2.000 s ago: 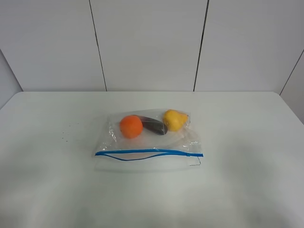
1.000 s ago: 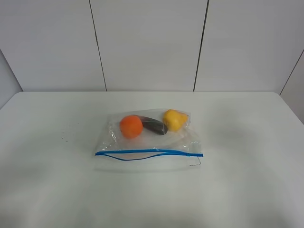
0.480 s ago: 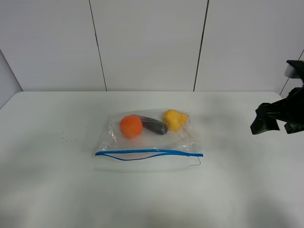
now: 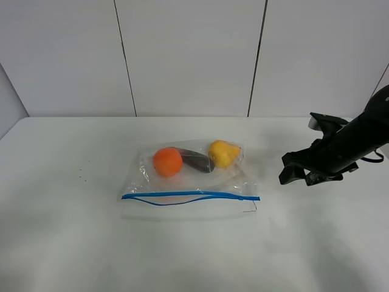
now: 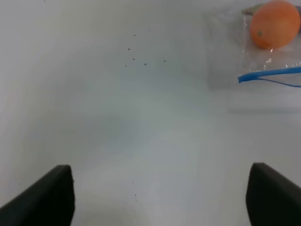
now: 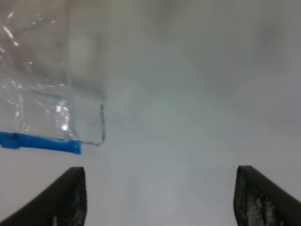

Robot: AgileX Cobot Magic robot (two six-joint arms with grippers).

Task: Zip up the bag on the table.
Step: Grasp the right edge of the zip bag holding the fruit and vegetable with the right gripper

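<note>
White surface (image 4: 67,243) carries the bag (image 4: 185,182) at centre, blue zipper strip (image 4: 191,195) along its 6 o'clock edge, fruits (image 4: 168,162) toward 12 o'clock; right end effector (image 4: 296,175) stands apart at the bag's 3 o'clock, fingers spread and empty; left end effector (image 5: 160,193), seen only by its wrist camera, gapes wide, holding nothing.

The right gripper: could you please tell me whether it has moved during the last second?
Yes. The right gripper has come in from the view's right edge toward the bag, which lies unmoved.
</note>
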